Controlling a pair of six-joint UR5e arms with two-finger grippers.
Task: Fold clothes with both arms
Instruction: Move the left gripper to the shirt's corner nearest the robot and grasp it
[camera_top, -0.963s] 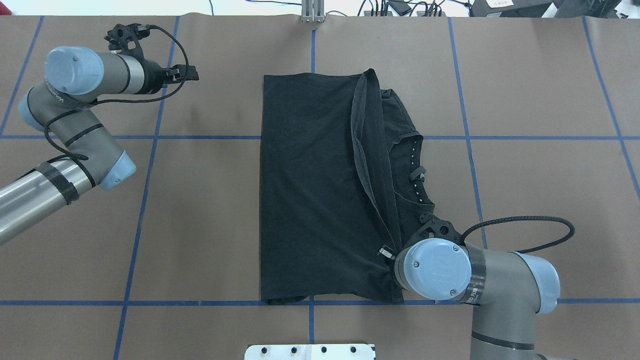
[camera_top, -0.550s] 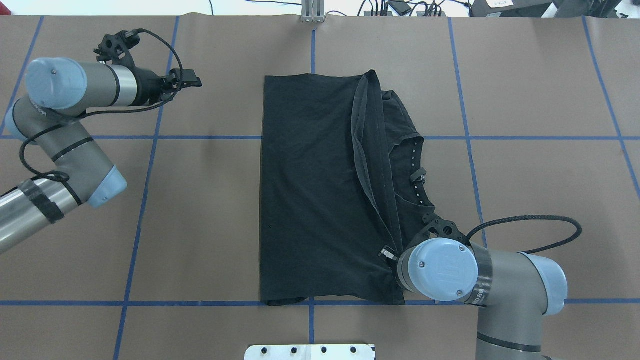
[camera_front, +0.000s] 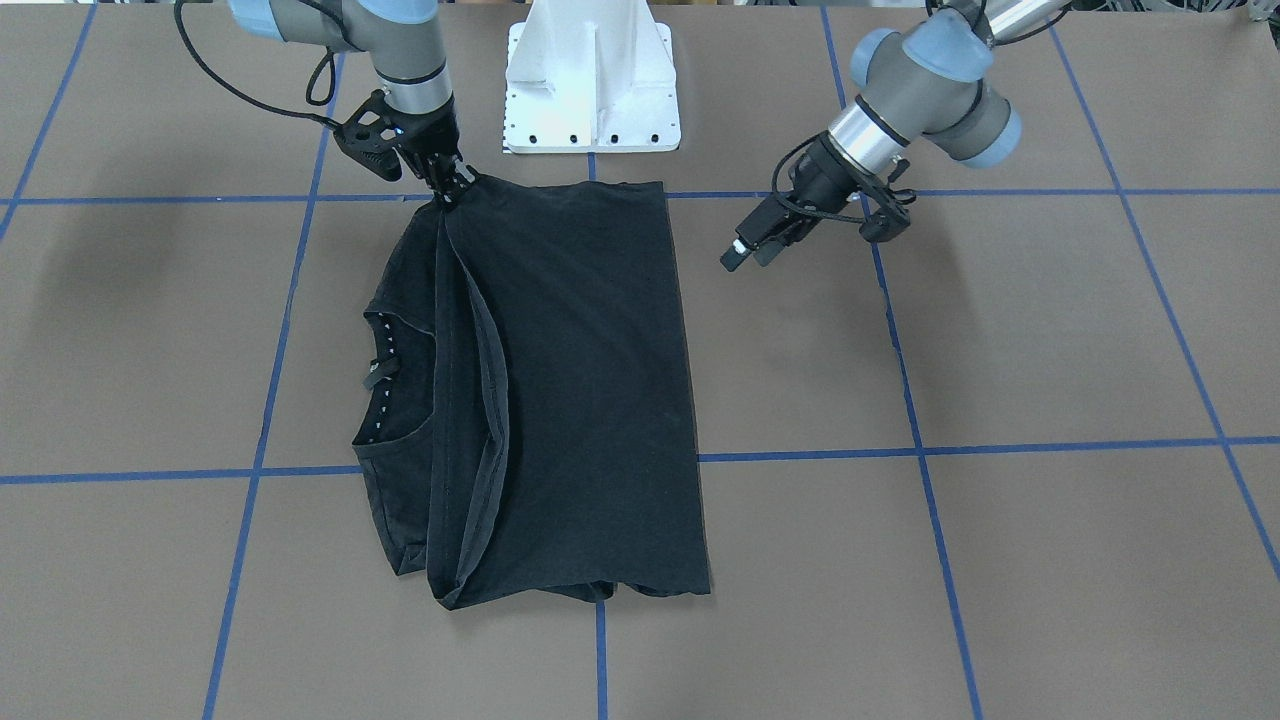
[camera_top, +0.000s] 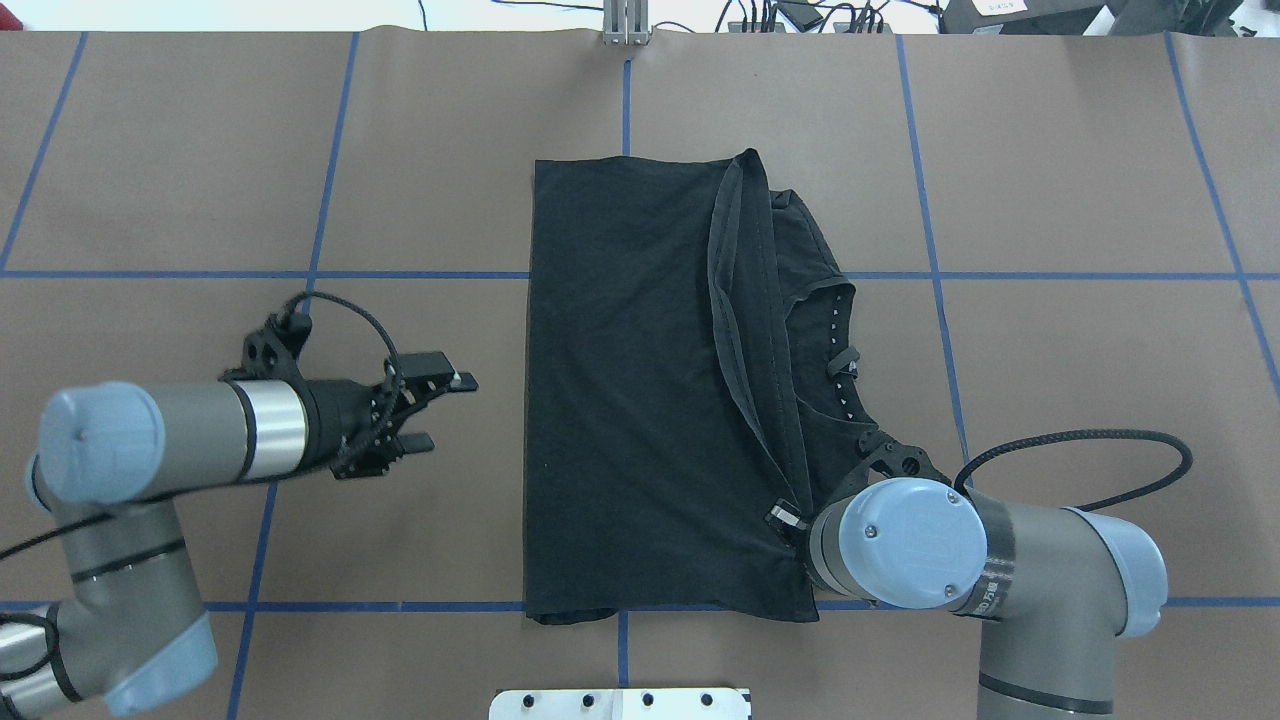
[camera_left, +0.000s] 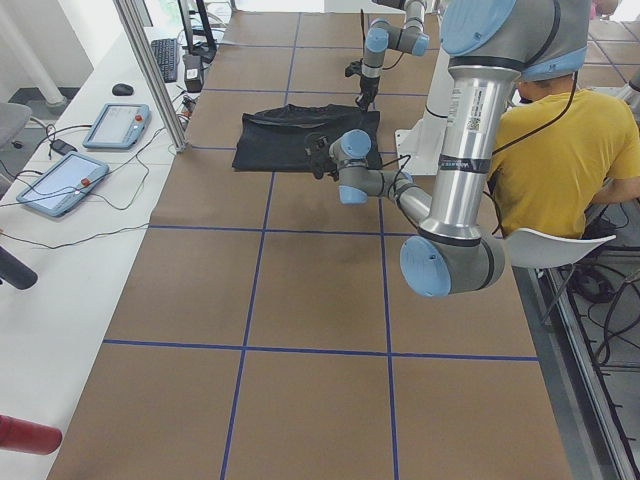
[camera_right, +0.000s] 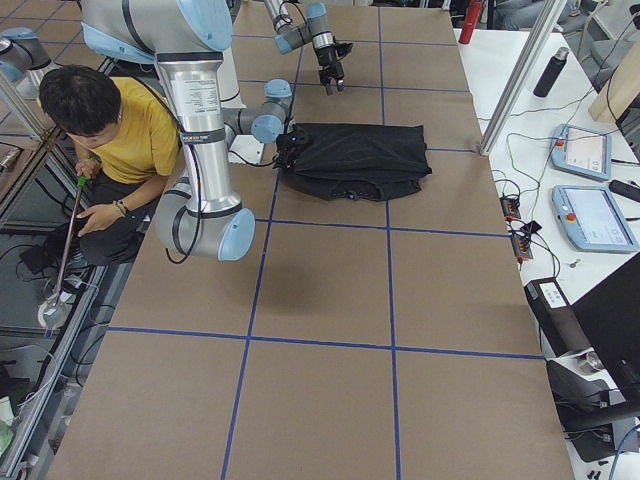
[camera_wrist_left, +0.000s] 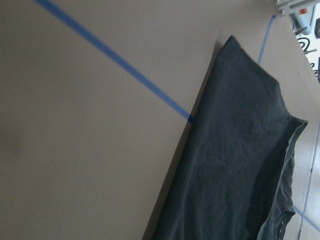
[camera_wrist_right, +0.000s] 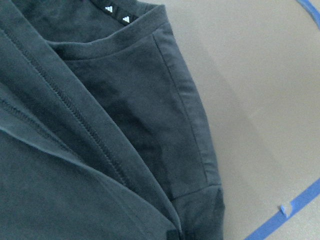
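Observation:
The black T-shirt (camera_top: 630, 390) lies folded lengthwise mid-table, collar (camera_top: 835, 340) with small white marks facing right. It also shows in the front view (camera_front: 590, 380). My right gripper (camera_front: 452, 188) is shut on the shirt's folded edge at the corner nearest the robot. In the overhead view my right gripper (camera_top: 785, 520) is mostly hidden under its wrist. The right wrist view shows the sleeve and collar (camera_wrist_right: 120, 17) up close. My left gripper (camera_top: 448, 410) is open and empty, above the table just left of the shirt's left edge (camera_wrist_left: 200, 130). It also shows in the front view (camera_front: 748, 255).
The white pedestal base (camera_front: 592, 90) stands at the robot's side of the table. Blue tape lines (camera_top: 300, 275) grid the brown table. An operator in yellow (camera_left: 545, 160) sits beside the robot. Tablets (camera_right: 590, 215) lie on a side table.
My left arm has swung from the far left corner toward the robot, gripper now level with the shirt's middle. The shirt has slid slightly toward the robot with my right gripper.

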